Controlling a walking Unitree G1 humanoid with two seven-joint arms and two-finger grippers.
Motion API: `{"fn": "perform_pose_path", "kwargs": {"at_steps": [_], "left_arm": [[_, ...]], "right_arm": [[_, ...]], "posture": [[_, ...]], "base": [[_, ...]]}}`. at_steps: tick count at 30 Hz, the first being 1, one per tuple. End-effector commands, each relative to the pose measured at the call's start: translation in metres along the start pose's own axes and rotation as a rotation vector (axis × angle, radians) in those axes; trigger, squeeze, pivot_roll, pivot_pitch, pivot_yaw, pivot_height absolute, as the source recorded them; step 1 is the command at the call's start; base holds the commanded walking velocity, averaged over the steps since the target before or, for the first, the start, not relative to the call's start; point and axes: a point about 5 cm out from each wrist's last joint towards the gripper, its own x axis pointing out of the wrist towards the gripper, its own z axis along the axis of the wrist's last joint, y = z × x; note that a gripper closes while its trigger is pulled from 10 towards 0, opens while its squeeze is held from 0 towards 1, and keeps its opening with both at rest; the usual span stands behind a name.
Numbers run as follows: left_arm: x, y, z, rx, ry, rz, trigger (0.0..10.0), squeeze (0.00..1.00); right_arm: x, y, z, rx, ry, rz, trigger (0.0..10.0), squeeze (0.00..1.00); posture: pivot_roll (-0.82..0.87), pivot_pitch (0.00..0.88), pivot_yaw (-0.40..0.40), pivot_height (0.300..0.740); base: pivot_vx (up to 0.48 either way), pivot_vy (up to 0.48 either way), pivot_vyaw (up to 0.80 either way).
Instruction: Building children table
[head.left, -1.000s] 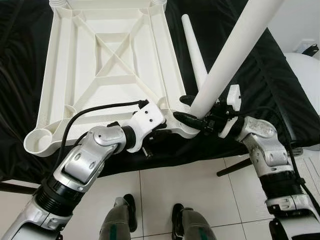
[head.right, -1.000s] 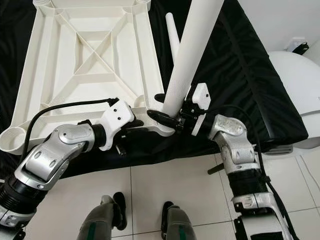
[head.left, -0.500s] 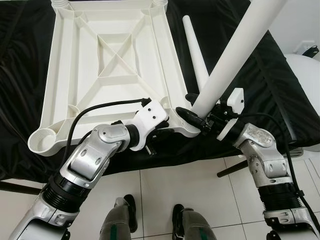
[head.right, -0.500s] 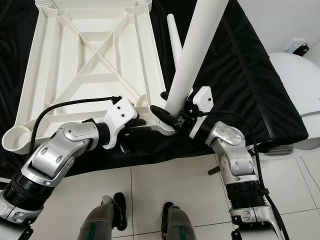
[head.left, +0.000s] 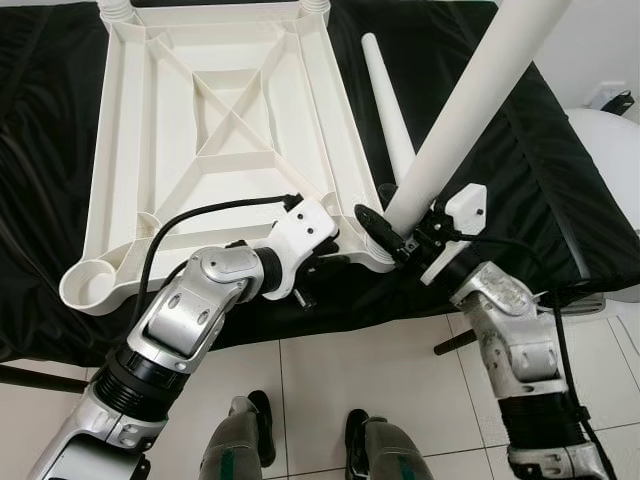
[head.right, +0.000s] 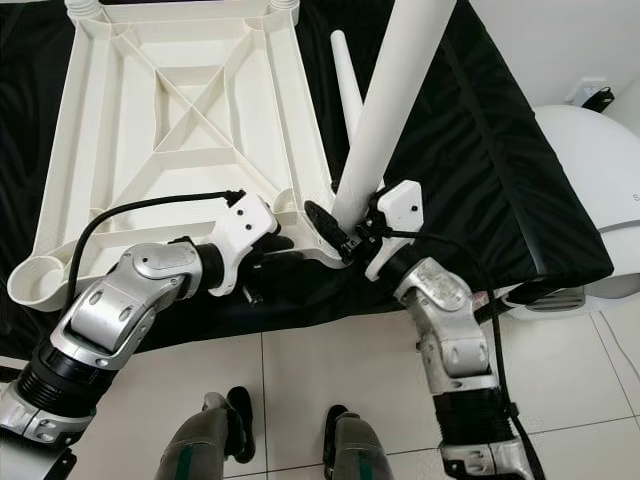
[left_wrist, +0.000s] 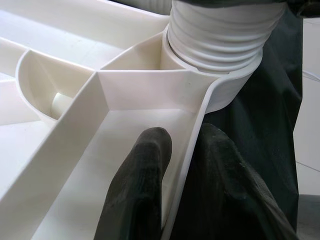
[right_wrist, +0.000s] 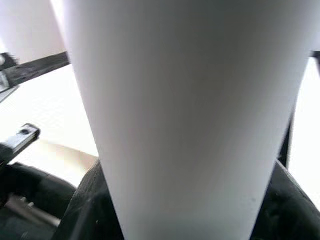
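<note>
Right gripper (head.left: 395, 240) clamps the table leg (head.left: 462, 105) near its threaded end at the upturned tabletop's (head.left: 215, 140) near right corner socket; my left gripper (left_wrist: 172, 165) pinches the rim there, I judge as bracing.

The upturned table top (head.left: 215, 130) looks like moulded cream-white plastic, smooth with a dull satin sheen along its ribs. The table leg (head.left: 470, 95) held upright and the loose leg (head.left: 388, 105) lying beside it share that smooth matt white plastic; the leg's threaded end (left_wrist: 220, 32) is ridged. Under them lies creased black cloth (head.left: 520, 170), slightly shiny. The floor (head.left: 330, 380) is glossy pale tile. The arms are brushed silver metal; each end effector's fingers (left_wrist: 142, 195) are matt black, faintly grainy.
</note>
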Motion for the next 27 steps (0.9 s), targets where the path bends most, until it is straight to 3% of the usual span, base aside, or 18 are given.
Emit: {"fn": "perform_pose_path", "kwargs": {"at_steps": [1,4,9,12,21,27], "left_arm": [[0.001,0.006,-0.018,-0.058,0.073,0.113,10.0,0.0],[0.001,0.008,-0.018,-0.06,0.078,0.12,10.0,0.0],[0.001,0.009,-0.018,-0.062,0.079,0.123,10.0,0.0],[0.001,0.01,-0.017,-0.061,0.08,0.124,10.0,0.0],[0.0,0.01,-0.016,-0.061,0.083,0.124,10.0,0.0],[0.001,0.009,-0.015,-0.053,0.08,0.115,10.0,0.0]], "right_arm": [[0.0,0.015,-0.01,0.06,0.026,0.007,10.0,0.0],[0.001,0.021,-0.012,0.053,0.016,-0.079,10.0,0.0],[0.002,0.023,-0.012,0.045,0.013,-0.114,10.0,0.0],[0.005,0.033,-0.017,0.038,0.022,-0.269,10.0,0.0],[0.012,0.053,-0.029,0.016,0.089,-0.452,10.0,0.0],[0.015,0.056,-0.031,0.033,0.093,-0.492,10.0,0.0]], "posture": [[-0.05,0.252,-0.011,0.74],[-0.05,0.256,-0.009,0.74],[-0.05,0.256,-0.009,0.74],[-0.04,0.257,-0.003,0.74],[-0.03,0.25,-0.001,0.74],[-0.03,0.24,-0.001,0.74]], "base": [[0.0,0.0,0.0],[0.0,0.0,0.0],[0.0,0.0,0.0],[0.0,0.0,0.0],[0.0,0.0,0.0],[0.0,0.0,0.0]]}}
